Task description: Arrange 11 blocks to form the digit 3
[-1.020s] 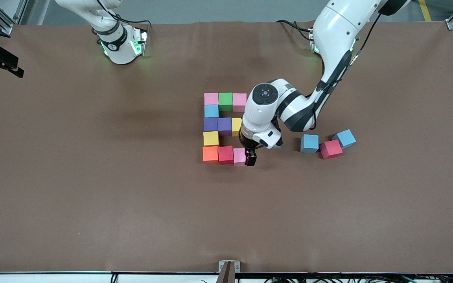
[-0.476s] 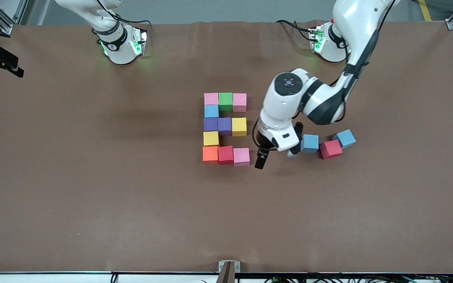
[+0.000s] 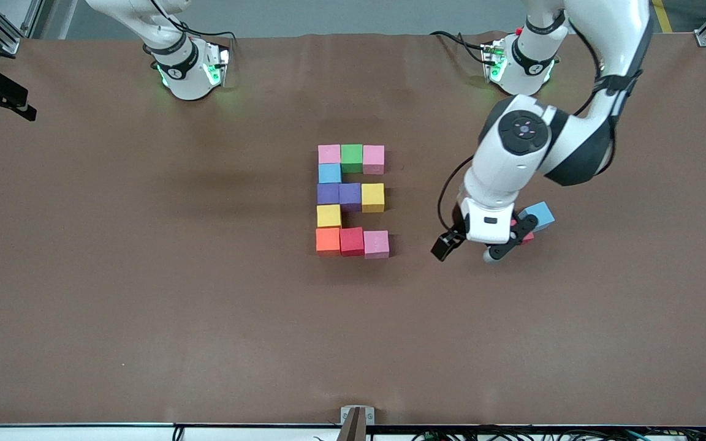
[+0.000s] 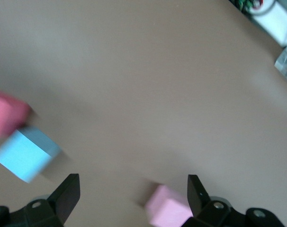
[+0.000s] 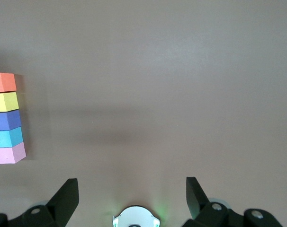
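Observation:
The digit 3 (image 3: 351, 196) lies mid-table as three bars of blocks. The farthest bar is pink (image 3: 329, 153), green (image 3: 351, 157), pink. The nearest bar is orange (image 3: 327, 240), red, pink (image 3: 375, 244). Single cubes link the bars. My left gripper (image 3: 467, 251) hangs open and empty over the table between the digit and the spare blocks. Its wrist view shows a pink block (image 4: 167, 210) close by one finger (image 4: 198, 191). My right gripper (image 5: 132, 198) waits open high above the table. From there I see the digit's edge column (image 5: 6, 118).
A spare blue block (image 3: 538, 214) and a red one (image 3: 527, 236), mostly hidden by the left hand, lie toward the left arm's end of the table. The left wrist view shows a light blue block (image 4: 22, 153) beside a red one (image 4: 6, 113).
My left gripper has drawn away from the pink end block of the nearest bar and swung toward the spare blocks, covering one blue spare. The pink block stays in place.

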{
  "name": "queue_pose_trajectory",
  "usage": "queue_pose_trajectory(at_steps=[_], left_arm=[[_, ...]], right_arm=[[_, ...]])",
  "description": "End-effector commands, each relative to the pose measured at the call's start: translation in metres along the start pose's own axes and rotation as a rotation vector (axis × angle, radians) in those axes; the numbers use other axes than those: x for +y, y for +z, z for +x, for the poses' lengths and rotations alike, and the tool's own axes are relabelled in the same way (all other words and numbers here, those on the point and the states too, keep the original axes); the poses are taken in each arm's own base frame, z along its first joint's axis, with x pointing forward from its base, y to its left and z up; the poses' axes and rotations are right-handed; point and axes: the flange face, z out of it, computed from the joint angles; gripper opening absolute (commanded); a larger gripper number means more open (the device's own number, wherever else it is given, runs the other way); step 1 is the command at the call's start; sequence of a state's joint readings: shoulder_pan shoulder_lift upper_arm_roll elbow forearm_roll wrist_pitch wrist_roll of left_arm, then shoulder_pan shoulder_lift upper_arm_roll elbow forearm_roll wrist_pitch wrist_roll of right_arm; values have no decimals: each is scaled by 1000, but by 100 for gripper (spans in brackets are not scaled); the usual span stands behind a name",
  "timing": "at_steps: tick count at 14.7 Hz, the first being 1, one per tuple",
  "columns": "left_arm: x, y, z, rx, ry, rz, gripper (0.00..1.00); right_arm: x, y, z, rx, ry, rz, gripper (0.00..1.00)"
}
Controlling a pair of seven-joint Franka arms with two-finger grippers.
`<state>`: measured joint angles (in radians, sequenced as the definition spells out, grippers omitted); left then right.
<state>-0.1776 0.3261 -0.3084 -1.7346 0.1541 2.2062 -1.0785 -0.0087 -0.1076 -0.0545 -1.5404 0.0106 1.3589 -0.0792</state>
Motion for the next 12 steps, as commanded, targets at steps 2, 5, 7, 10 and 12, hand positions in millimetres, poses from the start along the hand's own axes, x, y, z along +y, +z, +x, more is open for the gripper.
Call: queue_pose_trajectory(at_steps=[2,5,7,10,12], left_arm=[[-44,-49,28,-5,297,56,100],[-87,-98,64,-17,400,57,100],[-123,-131,85,-28,435,29,100],[-165,-173,98,-18,472,57,100],[-182,-194,103,9,480,55,100]], right_arm=[[-2,-5,-8,19,13,40,100],[-3,-5,-8,15,8,37,100],[-4,-5,-8,14,5,27,100],[-4,-5,-8,14,2,26,100],[-4,-5,-9,13,1,24,100]])
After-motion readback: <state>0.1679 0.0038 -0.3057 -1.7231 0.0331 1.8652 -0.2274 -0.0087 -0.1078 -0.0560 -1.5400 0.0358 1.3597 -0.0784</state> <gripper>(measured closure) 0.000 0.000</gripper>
